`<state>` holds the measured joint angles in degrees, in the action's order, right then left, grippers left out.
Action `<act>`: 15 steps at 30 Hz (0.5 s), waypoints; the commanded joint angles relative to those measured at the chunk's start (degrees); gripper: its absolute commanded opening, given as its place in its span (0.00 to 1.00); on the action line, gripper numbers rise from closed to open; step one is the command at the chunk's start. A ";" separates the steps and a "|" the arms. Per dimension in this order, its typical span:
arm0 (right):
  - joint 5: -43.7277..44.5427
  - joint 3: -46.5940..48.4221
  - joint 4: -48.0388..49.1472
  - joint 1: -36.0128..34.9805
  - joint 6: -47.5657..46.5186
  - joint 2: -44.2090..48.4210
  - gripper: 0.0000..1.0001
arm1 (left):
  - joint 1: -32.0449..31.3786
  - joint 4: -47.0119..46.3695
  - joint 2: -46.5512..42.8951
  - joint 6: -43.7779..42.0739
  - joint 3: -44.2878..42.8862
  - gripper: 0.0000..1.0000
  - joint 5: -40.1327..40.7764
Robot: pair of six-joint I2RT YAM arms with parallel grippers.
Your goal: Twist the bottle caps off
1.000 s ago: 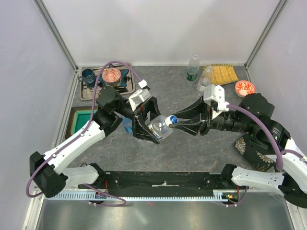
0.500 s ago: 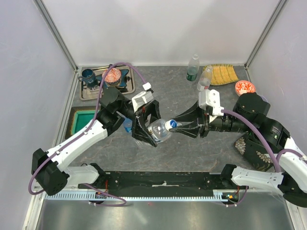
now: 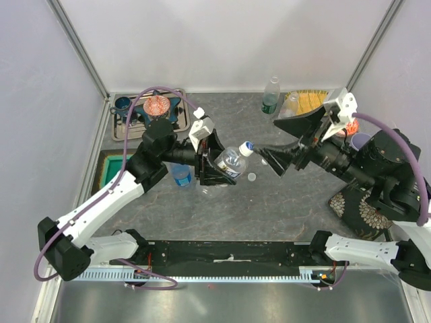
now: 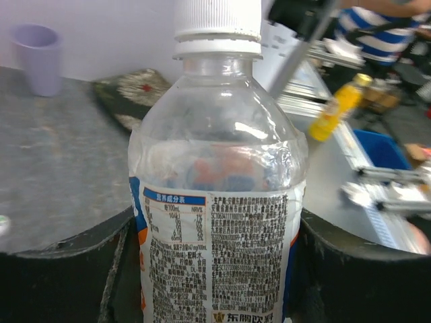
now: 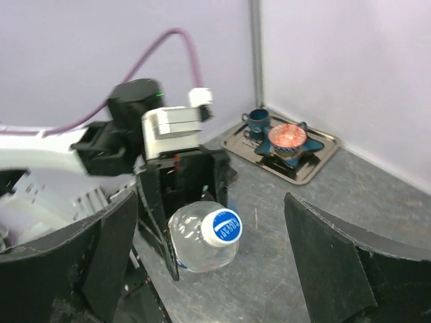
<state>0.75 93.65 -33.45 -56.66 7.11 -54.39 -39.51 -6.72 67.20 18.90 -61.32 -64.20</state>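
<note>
- The left gripper (image 3: pixel 219 163) is clamping the labelled clear bottle (image 4: pixel 215 202) by its body near the table's centre, pointing its white cap (image 4: pixel 217 20) toward two o'clock.
- The right gripper (image 3: pixel 281 142) is hanging spread open at the cap's three o'clock, not touching it.
- To my judgement, the right fingers should be lining up square on the cap's axis, closing only on its ribbed side, then twisting while the left grip is resisting spin.
- A greenish bottle (image 3: pixel 271 94) is waiting at twelve o'clock.
</note>
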 commanded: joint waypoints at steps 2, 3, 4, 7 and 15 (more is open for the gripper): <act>20.82 -1.79 2.16 -0.11 13.25 -3.00 0.94 | -4.59 3.21 -7.33 -12.38 1.99 0.46 30.54; 22.26 -2.50 2.42 -0.03 15.02 -3.35 0.93 | -5.92 3.21 -8.13 -15.35 2.69 0.46 35.33; 23.14 -3.98 3.12 -0.03 18.08 -3.53 0.93 | -7.50 2.07 -9.18 -16.95 4.52 0.46 40.86; 24.65 -7.23 6.19 -0.11 22.75 -3.97 0.93 | -13.39 -1.71 -12.00 -22.14 9.18 0.46 58.37; 21.92 -9.27 11.74 -0.11 27.60 -7.57 0.91 | -20.08 -3.82 -11.13 -27.85 11.05 0.47 79.56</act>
<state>21.96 83.88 -27.51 -56.69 30.24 -61.25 -57.43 -6.09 55.79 -2.04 -50.59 -0.54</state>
